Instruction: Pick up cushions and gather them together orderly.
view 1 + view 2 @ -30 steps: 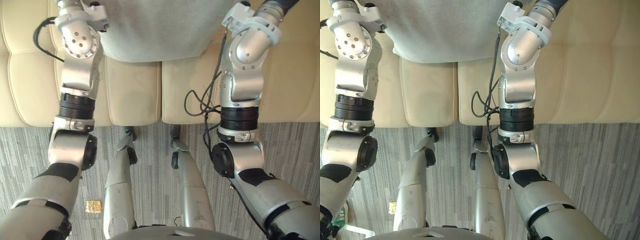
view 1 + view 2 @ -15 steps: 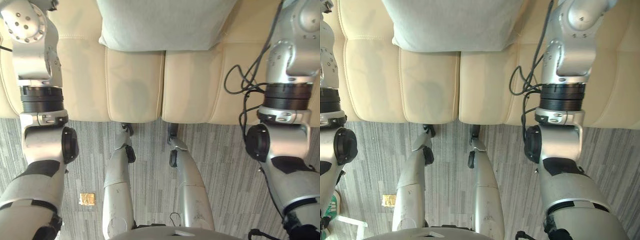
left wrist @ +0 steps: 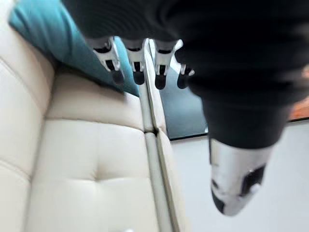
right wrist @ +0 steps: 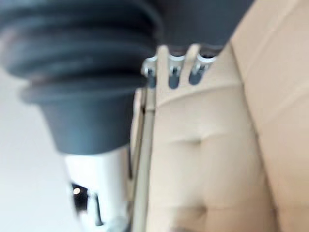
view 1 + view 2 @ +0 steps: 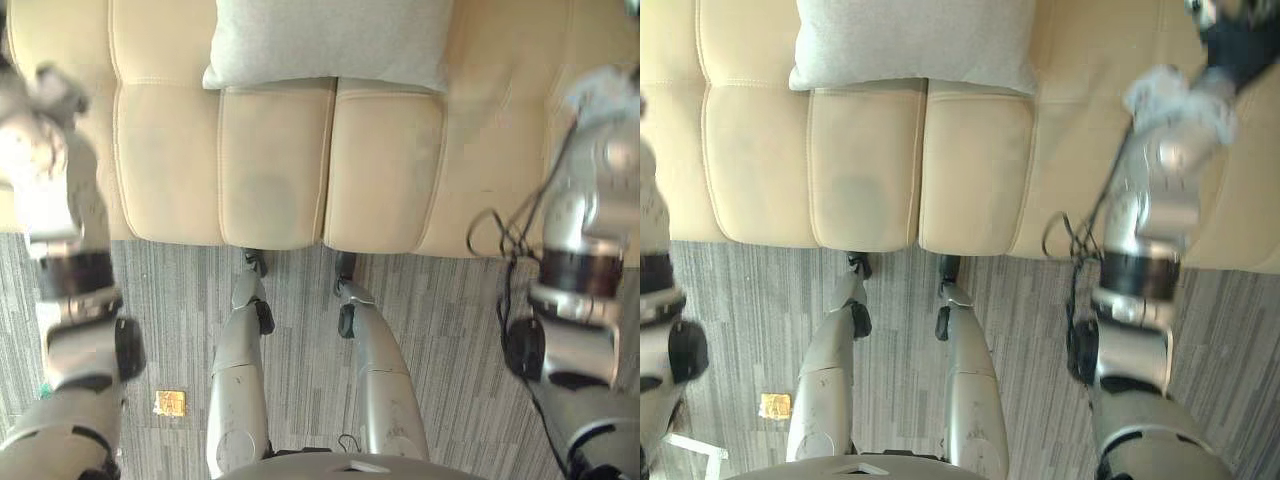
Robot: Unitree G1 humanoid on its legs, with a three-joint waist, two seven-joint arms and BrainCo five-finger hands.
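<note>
Cream leather sofa [image 5: 270, 150] fills the upper part of the head views, and there's the light grey cushion [image 5: 330, 40] — plain soft fabric, square-cornered. It lies flat toward the sofa's back edge, straddling the seam between the two middle seat pads. In the left wrist view a teal cushion [image 3: 53, 34] sits toward one end of the sofa, the left hand [image 3: 136, 60] hangs above the seat with fingers straight and empty — and the right hand [image 4: 174, 72] is likewise relaxed over bare leather, touching nothing.
</note>
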